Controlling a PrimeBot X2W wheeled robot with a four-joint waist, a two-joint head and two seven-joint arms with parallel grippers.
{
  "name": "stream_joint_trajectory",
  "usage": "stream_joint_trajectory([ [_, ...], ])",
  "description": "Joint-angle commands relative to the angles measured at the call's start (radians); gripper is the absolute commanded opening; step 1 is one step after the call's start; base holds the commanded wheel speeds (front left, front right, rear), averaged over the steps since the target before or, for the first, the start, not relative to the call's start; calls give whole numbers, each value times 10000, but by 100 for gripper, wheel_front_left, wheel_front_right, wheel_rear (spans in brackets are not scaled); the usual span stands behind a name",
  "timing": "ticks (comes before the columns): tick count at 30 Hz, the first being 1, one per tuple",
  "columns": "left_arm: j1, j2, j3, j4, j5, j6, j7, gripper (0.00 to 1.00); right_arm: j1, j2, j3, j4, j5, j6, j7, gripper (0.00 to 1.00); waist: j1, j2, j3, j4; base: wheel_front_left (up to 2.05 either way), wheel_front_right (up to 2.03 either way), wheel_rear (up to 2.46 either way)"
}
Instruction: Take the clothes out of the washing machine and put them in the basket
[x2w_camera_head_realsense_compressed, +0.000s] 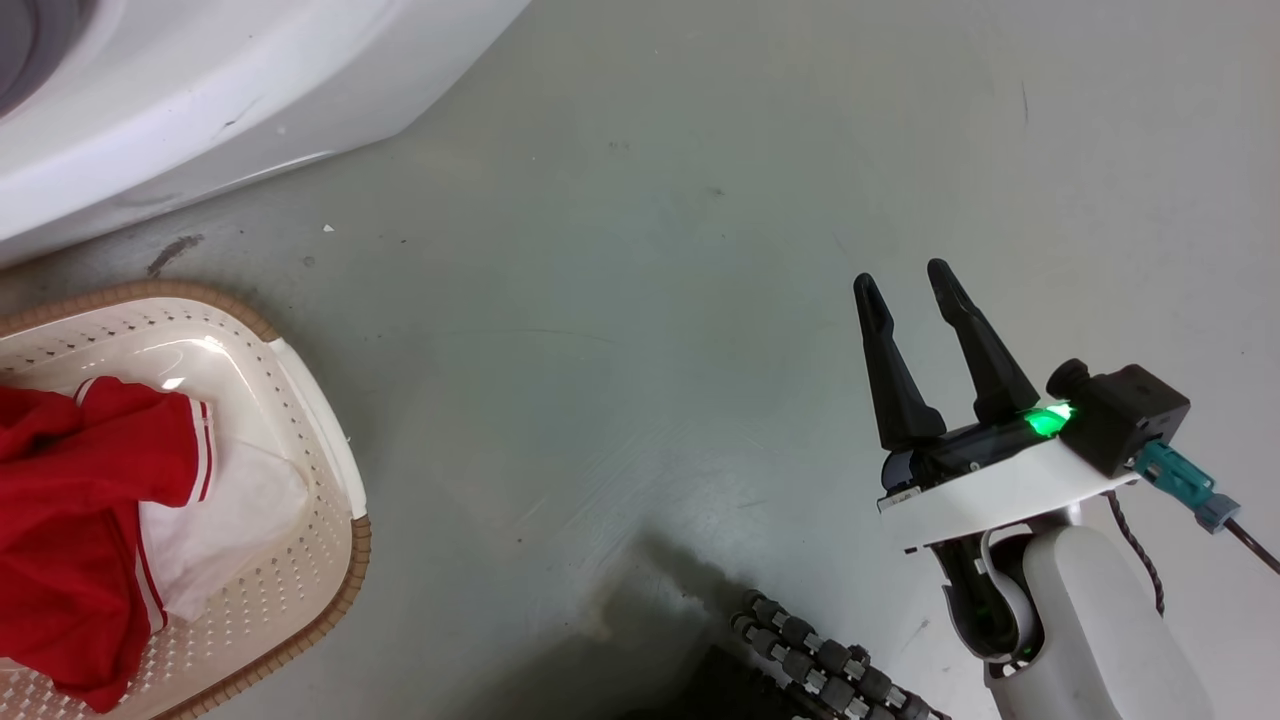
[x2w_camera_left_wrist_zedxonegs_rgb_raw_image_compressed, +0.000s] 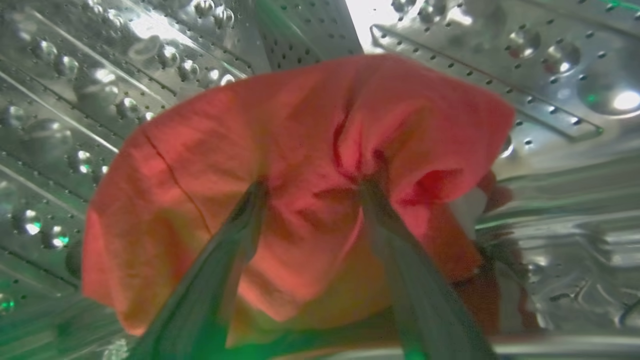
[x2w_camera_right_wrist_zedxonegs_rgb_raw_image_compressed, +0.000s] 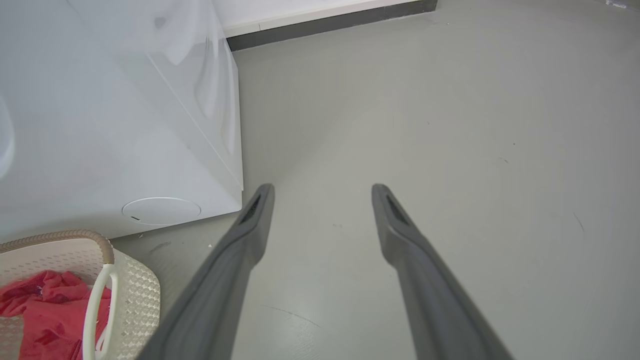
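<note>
Fabric of the red garment (x2w_camera_left_wrist_zedxonegs_rgb_raw_image_compressed: 300, 125) was seen inside the washing-machine drum (x2w_camera_left_wrist_zedxonegs_rgb_raw_image_compressed: 550, 75) at twelve o'clock of the left gripper (x2w_camera_left_wrist_zedxonegs_rgb_raw_image_compressed: 315, 189), spread from nine to three across its parted, unclamped fingers; the right gripper (x2w_camera_head_realsense_compressed: 902, 275), likewise open, was held farther off.

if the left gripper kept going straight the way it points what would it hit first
The red clothes, which seem to touch the open left gripper; behind them the washing machine drum, depth unclear.
</note>
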Motion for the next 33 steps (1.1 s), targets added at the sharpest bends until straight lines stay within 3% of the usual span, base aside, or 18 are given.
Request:
stream_joint_trajectory([
  [1,-69,-13,-27,48,-68,49,130,31,-92,9,-3,-52,66,-7,-20,100,-1,0,-2,-1,0,0,0],
  [2,-90,-3,-21,35,-71,76,98,0,-74,9,0,-54,66,-7,-19,100,-1,0,0,-4,0,0,0],
  [7,-114,99,-23,102,-4,157,-383,0,-54,9,-10,-79,158,-7,-19,100,-1,0,-19,-40,0,0,0],
  [18,2,330,314,582,34,569,-3085,0,-219,9,19,24,85,-7,-19,100,-1,0,-417,-163,0,0,0],
  [33,1798,-785,927,2434,-602,1128,-8740,0,180,4,-695,175,-534,-7,-19,100,-1,0,-2011,668,0,0,0],
])
